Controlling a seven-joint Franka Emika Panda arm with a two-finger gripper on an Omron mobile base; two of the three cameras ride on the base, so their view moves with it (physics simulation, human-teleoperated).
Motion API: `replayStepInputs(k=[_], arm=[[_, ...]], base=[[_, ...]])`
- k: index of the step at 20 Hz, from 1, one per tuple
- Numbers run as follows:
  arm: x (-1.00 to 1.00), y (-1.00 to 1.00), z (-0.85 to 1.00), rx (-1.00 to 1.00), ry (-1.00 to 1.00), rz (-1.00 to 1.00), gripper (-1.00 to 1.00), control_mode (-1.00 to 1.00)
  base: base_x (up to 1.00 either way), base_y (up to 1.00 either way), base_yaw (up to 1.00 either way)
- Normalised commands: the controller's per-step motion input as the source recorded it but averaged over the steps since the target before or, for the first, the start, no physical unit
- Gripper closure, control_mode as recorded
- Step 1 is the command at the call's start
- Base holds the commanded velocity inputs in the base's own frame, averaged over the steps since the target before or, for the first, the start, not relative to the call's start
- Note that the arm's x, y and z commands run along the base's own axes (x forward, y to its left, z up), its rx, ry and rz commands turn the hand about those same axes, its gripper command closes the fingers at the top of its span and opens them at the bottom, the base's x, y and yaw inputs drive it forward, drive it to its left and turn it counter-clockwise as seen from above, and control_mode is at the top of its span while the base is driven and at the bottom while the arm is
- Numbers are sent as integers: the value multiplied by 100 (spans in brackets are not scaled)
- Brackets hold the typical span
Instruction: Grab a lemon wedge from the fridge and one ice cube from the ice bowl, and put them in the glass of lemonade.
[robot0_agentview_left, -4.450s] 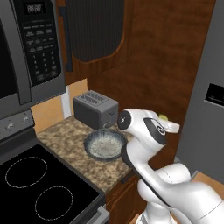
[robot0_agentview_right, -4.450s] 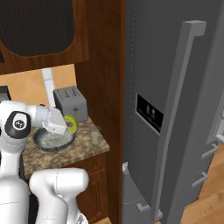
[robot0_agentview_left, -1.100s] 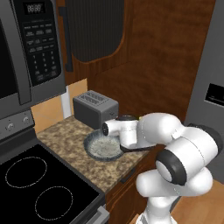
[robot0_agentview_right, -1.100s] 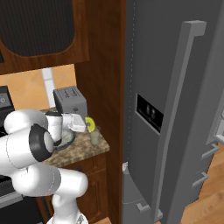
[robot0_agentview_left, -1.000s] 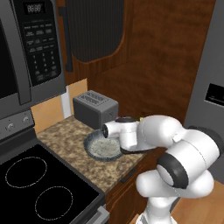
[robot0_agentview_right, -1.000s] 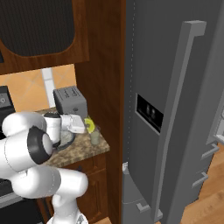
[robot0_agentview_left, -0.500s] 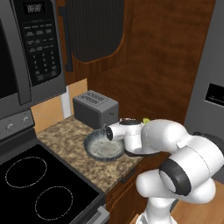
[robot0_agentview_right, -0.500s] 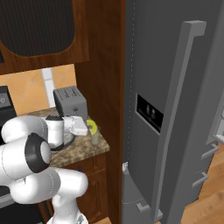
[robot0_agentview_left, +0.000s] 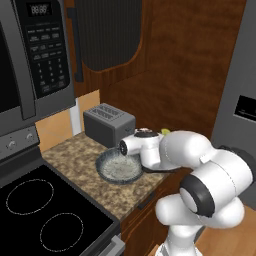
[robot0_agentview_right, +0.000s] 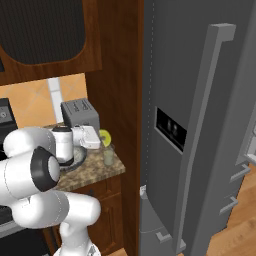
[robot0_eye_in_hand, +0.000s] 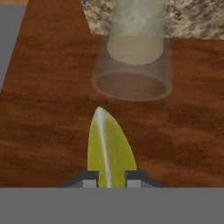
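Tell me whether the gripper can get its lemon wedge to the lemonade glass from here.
Probably yes: the gripper is shut on the lemon wedge, the glass of lemonade sits just ahead, open-topped, nothing between.

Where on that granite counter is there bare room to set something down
Bare granite lies between the stove and the ice bowl, and along the front edge. It is crowded by the wood panel: toaster, bowl, glass of lemonade, and the gripper holding the lemon wedge.

Both base views look forward and down from behind the arm, sharing the worktop (robot0_agentview_left: 75, 160) and toaster (robot0_agentview_right: 79, 116) (seen from slightly different angles). The hand view sits close, with the glass (robot0_eye_in_hand: 133, 52) at 12 o'clock.
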Motion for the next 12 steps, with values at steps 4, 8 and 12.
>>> replayStepInputs(k=[4,8,12], arm=[[23,0,-13,-7,-1,0,100,-100],[16,0,-44,-13,-3,0,100,-100],[0,0,-54,-15,-10,0,100,-100]], base=[[0,0,0],[0,0,0],[0,0,0]])
